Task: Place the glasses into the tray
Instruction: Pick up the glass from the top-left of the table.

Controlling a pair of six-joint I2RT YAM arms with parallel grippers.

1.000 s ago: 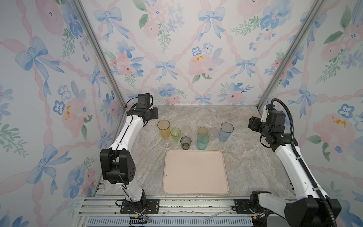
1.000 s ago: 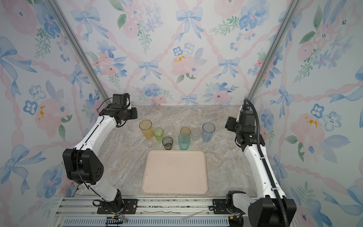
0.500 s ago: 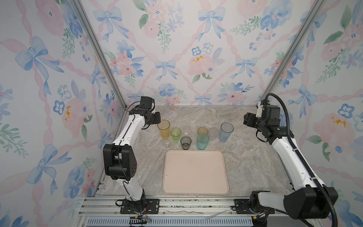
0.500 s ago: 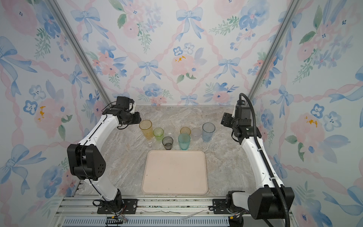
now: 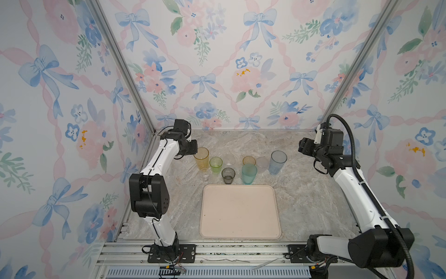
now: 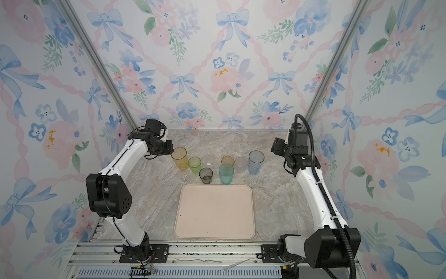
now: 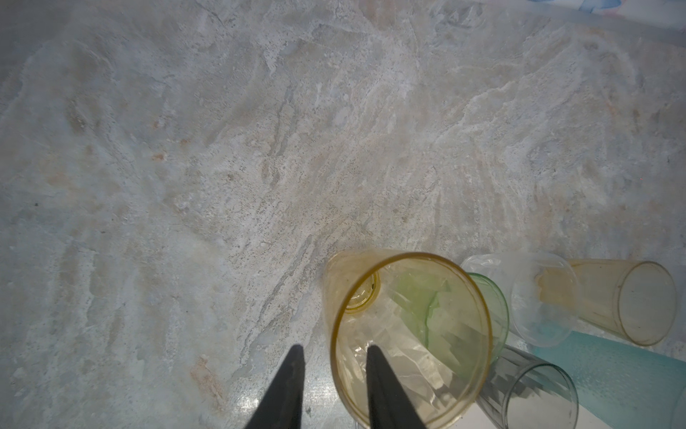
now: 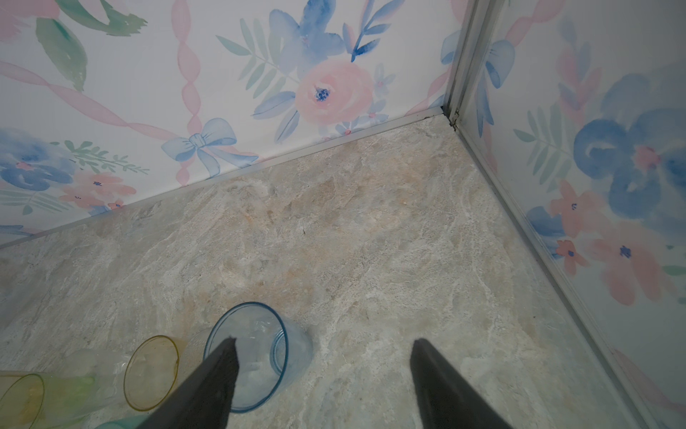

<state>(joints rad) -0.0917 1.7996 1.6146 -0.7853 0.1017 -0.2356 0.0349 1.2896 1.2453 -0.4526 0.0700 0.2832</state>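
Left wrist view, teal tumbler (image 7: 612, 375) cut off, clear tumbler (image 7: 527, 297) faint

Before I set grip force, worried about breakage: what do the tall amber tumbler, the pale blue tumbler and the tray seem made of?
The tall amber tumbler: probably tinted plastic, glossy, see-through. The pale blue tumbler: likely the same, thin rim, translucent. The tray: seemingly matte opaque plastic, rounded corners.

Tray (image 5: 240, 212) pale beige-pink. Amber glass (image 5: 201, 159), teal glass (image 5: 248, 175), pale-blue glass (image 5: 277, 164), lime glass (image 5: 215, 166), smoky-grey glass (image 5: 228, 176), all transl. Table (image 5: 309, 193) grey-beige marble pattern. Walls (image 5: 217, 60) w/ blue bows, pink ribbons & flowers.
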